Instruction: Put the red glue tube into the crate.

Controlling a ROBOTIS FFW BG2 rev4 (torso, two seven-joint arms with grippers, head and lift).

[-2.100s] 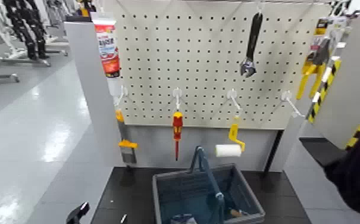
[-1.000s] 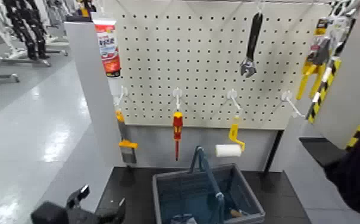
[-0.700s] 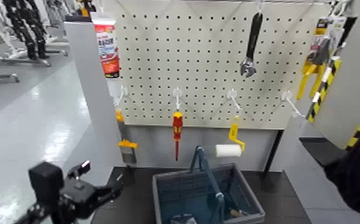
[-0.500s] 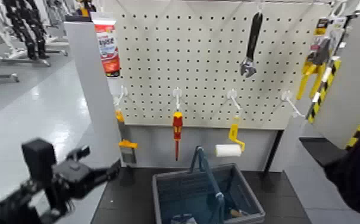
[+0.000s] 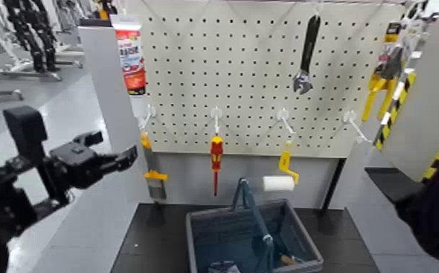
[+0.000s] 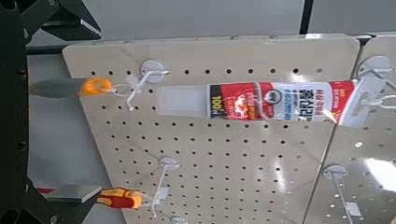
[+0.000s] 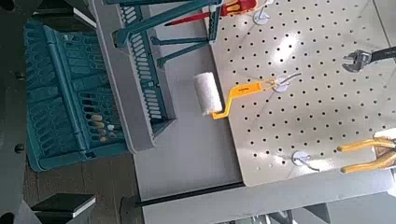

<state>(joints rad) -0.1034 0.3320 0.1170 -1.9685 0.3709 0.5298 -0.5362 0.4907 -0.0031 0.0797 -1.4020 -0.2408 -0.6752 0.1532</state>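
The fingers of the left gripper (image 5: 113, 147) are standing wide apart, gripping nothing, below the red glue tube (image 5: 131, 62), which is hanging at the left edge of the pegboard (image 5: 193, 80). Grasping, unhooking and placing are all seemingly remaining. Farther right, the crate (image 5: 215, 225) is sitting on the dark desk (image 5: 149, 236), awaiting the tube, while the right gripper (image 7: 67, 105) is idling near the crate, its fingers standing apart
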